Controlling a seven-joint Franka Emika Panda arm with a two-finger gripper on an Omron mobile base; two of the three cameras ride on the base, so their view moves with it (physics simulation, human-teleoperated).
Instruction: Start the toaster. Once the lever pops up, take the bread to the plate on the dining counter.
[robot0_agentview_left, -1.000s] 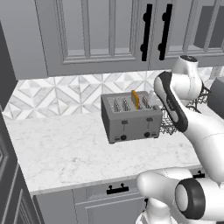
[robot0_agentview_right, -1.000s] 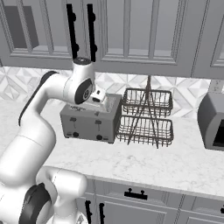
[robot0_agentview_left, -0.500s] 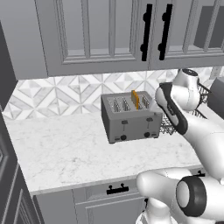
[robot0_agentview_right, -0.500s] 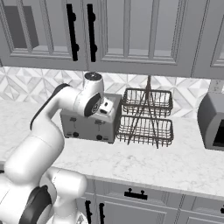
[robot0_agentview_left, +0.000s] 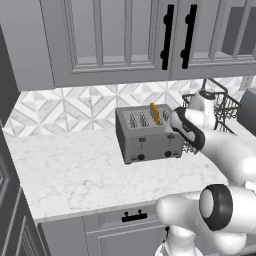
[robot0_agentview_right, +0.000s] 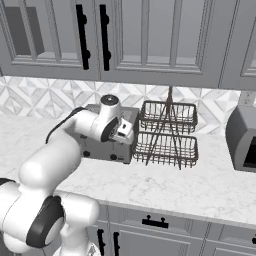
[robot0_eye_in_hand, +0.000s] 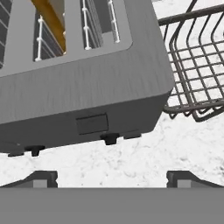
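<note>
Toaster (robot0_agentview_left: 147, 134): boxy grey metal, four slots, standing upright on the white marble desk (robot0_agentview_left: 75, 170) near the patterned tile backsplash (robot0_agentview_left: 75, 107). Long axis runs side to side along the backsplash; slots open upward; the face with levers and knobs looks out toward the desk's front edge. In the hand view the toaster (robot0_eye_in_hand: 87, 87) is seen from above its front face, with a small dark lever tab (robot0_eye_in_hand: 110, 138) jutting from that face.

Bread (robot0_agentview_left: 155, 113): thin orange-tan slice, standing on edge in a slot toward the toaster's right end, its top above the slot rim. Its flat faces run front to back, across the toaster's long axis. In the hand view the bread (robot0_eye_in_hand: 49, 17) sits in a slot at upper left.

Wire rack (robot0_agentview_right: 167, 134): dark, two-tier basket stand, just beside the toaster's right end; whether they touch cannot be told.

End effector (robot0_eye_in_hand: 111, 177): jaws spread wide, gripping nothing, in front of the toaster's face and apart from it.

Open room: broad bare marble to the toaster's left and in front of it, out to the desk's front edge. Upper cabinets (robot0_agentview_left: 125, 40) hang above. A grey appliance (robot0_agentview_right: 242, 140) stands well to the right.
</note>
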